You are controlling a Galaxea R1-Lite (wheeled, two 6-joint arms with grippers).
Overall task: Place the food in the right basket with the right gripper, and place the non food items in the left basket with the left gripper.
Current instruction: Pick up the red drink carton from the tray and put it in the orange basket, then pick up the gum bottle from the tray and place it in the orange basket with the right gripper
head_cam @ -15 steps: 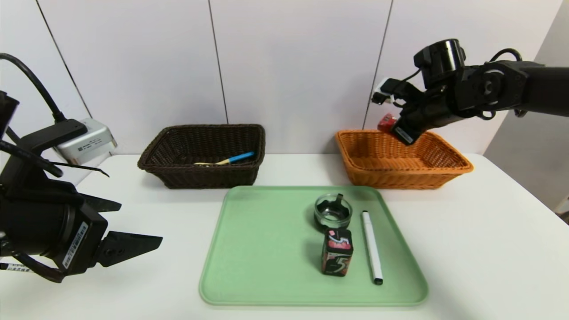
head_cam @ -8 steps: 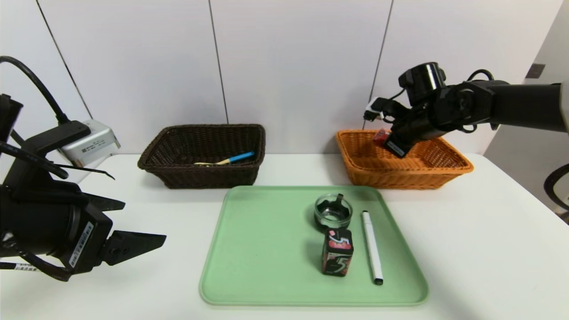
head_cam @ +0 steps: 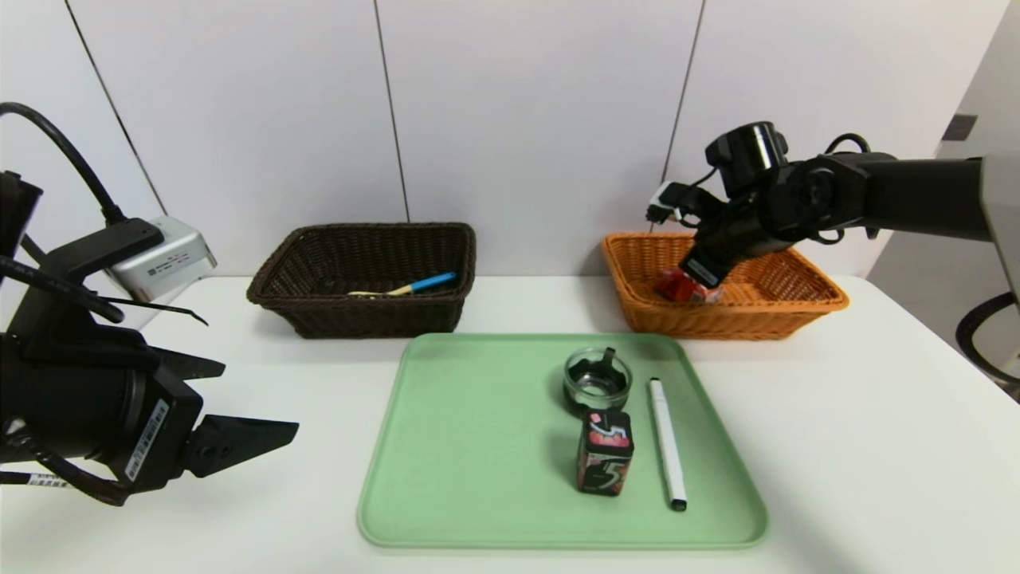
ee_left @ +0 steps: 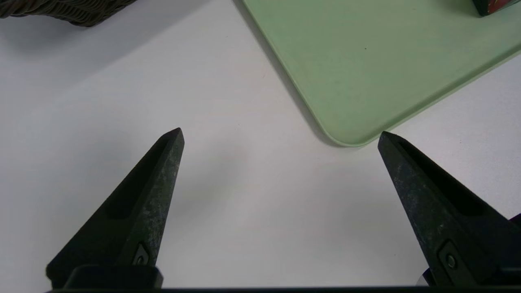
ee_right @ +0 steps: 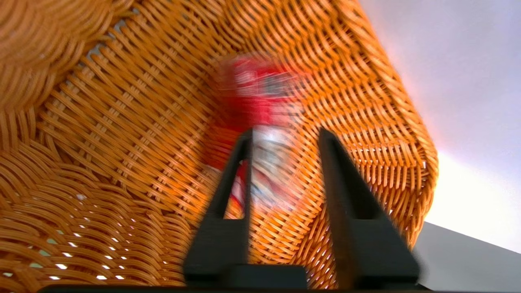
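Note:
My right gripper (head_cam: 701, 269) hangs over the near-left part of the orange right basket (head_cam: 797, 307). Its jaws stand apart, and a red food packet (head_cam: 676, 285) lies loose just below them on the basket floor. In the right wrist view the red packet (ee_right: 256, 93) shows blurred past the open right gripper (ee_right: 285, 136). A dark gum box (head_cam: 605, 451), a white marker (head_cam: 666, 442) and a small glass dish (head_cam: 597, 380) sit on the green tray (head_cam: 478, 446). My left gripper (head_cam: 251, 399) hovers open and empty over the table, left of the tray.
The dark left basket (head_cam: 319, 315) at the back holds a blue-handled tool (head_cam: 422, 284). A silver camera (head_cam: 159, 255) sits on my left arm. In the left wrist view the tray's corner (ee_left: 346, 134) lies between the left fingertips (ee_left: 175, 138).
My right gripper has dropped from above the orange basket into it and opened, and the red packet has left the jaws. The left arm has barely moved.

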